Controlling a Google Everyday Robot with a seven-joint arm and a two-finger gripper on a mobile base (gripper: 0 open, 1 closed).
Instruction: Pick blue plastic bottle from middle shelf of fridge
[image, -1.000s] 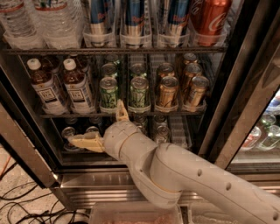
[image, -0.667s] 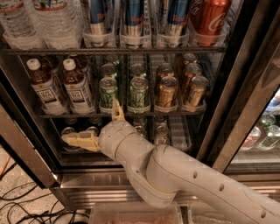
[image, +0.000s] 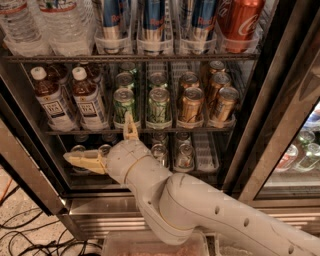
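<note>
Two small blue plastic bottles of brown tea with white caps stand side by side at the left of the middle shelf, one at the far left and one beside it. My gripper is open in front of the fridge, just below the shelf's front edge and under the right-hand bottle. One finger points left and the other points up in front of a green can. It holds nothing and touches no bottle.
Green cans and gold cans fill the shelf's middle and right lanes. Large water bottles, blue cans and a red can stand above. Cans sit on the lower rack. A neighbouring glass unit is right; cables lie on the floor.
My arm has shifted a little to the left and upward, bringing the open gripper closer under the tea bottles. Nothing on the shelves has moved.
</note>
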